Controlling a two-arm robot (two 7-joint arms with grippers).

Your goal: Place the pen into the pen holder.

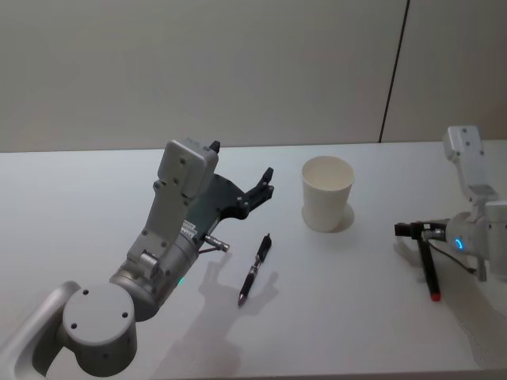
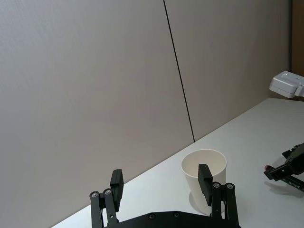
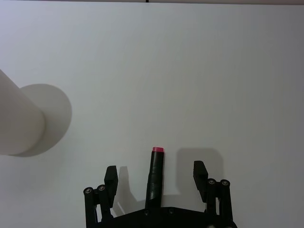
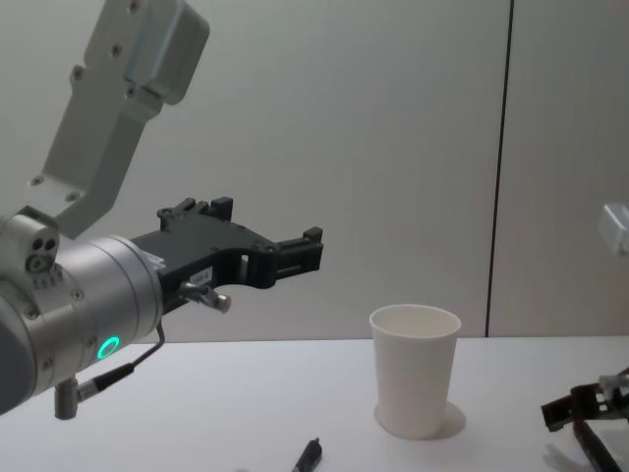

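Gaping apart, left gripper (image 2: pixel 160 176) and right gripper (image 3: pixel 155 170); pen holder (image 1: pixel 327 194) apparently empty, pen (image 1: pixel 255 269) outside.

Head camera looks down, chest camera level across; both share the pen holder (image 1: pixel 326 194).

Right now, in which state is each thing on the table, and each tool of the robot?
Left tool: open, raised above the table, holding nothing.
Right tool: open, low at the table, astride the red-tipped pen.
Paper cup: upright, empty.
Black pen: lying flat on the table, outside the paper cup, untouched.
Red-tipped pen: lying on the table, not gripped.
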